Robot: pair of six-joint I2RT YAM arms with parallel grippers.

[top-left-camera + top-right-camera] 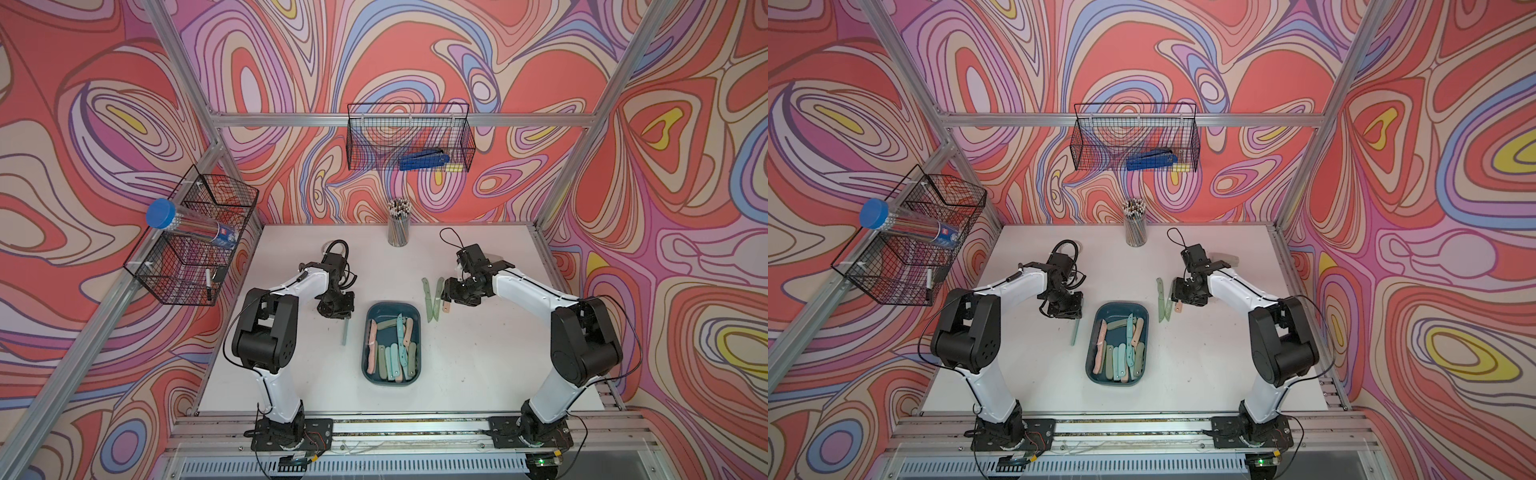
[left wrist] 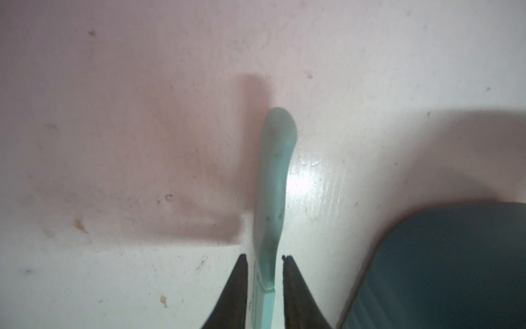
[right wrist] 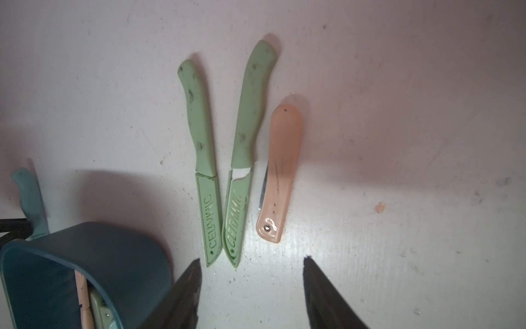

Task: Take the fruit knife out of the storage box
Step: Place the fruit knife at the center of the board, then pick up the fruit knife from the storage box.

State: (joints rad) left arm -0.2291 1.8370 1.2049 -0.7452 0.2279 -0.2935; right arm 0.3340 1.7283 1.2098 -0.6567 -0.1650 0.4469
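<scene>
The left gripper [image 2: 264, 257] is slightly spread, its fingers [image 2: 237, 284] flanking the blade end of a teal fruit knife [image 2: 274, 176] with a sliver of gap on each side (not pinching it). That knife lies on the white table [image 1: 478, 353], just outside the storage box [image 1: 392, 308], on its left. The right gripper [image 3: 252, 259] is spread wide and empty, beyond the box's far right corner, near a pink folding knife [image 3: 281, 171] and green sheathed knives [image 3: 200, 136]. More knives [image 1: 392, 353] lie in the box.
</scene>
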